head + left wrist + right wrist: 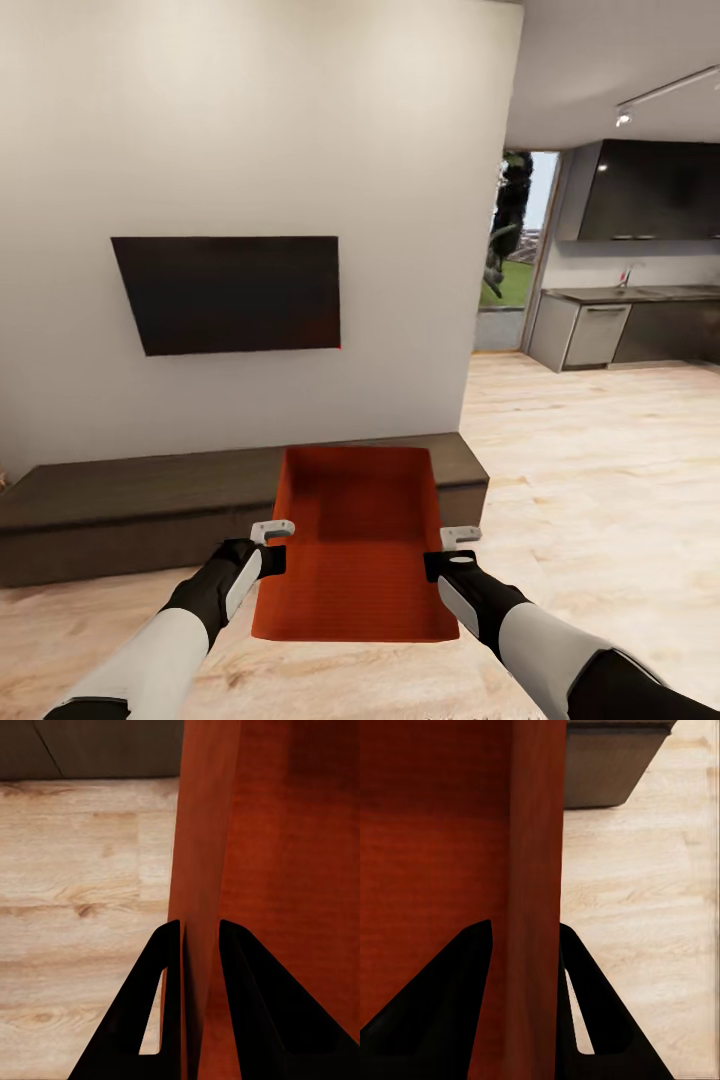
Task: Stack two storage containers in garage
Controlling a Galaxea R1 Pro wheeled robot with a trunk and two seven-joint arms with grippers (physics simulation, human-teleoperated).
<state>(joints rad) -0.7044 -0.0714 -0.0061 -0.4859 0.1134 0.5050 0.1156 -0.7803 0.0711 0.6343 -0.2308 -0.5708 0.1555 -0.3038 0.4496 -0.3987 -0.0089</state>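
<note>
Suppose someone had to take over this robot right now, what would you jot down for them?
Left gripper: shut on the storage container's left wall. Right gripper: shut on its right wall.
The container is held off the wood floor, in front of the dark low cabinet under the wall TV, so this is the living room.
Done: one container picked up.
Left: carry it to the garage, fetch the other container, stack them.

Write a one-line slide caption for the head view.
Both grippers, left and right, hold an orange-red storage container before the wall TV.
</note>
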